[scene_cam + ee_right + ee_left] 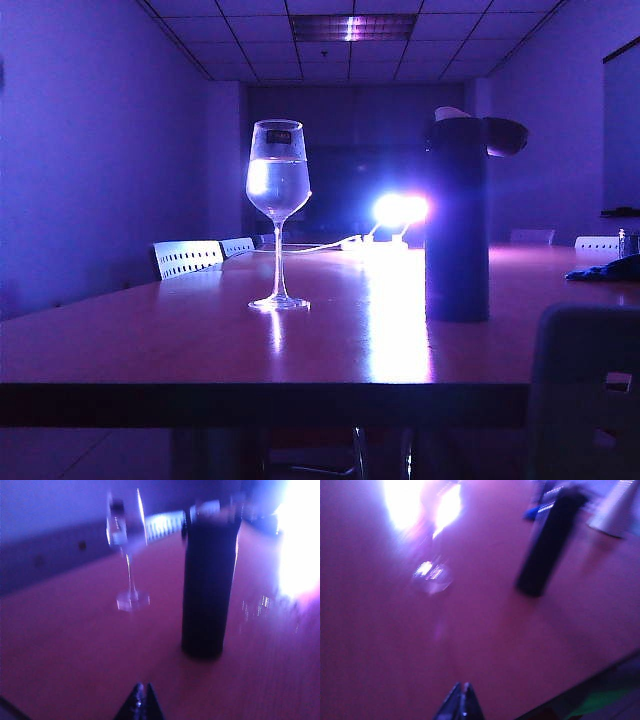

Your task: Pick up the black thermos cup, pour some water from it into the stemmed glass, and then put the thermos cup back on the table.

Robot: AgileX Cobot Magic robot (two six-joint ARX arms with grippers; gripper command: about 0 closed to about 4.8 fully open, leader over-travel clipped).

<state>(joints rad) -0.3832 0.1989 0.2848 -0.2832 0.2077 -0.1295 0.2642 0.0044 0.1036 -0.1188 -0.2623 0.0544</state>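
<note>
- The thermos (457, 225) stands upright on the bench (150, 340), its flip lid swung open to one side at the top.
- The glass (278, 205) stands upright on the bench too, well apart from the thermos and to its left in the exterior view, with water in its bowl and a small dark sticker near the rim.
- A bright lamp (400, 209) glares from the far end of the bench, between the two.
- The left gripper (461, 703) is closed tight and holds nothing; it hangs over bare bench, away from both things.
- The right gripper (140, 702) is likewise closed and empty, pointing toward the thermos (207, 587) but short of it, with the glass (127, 555) further off.
</note>
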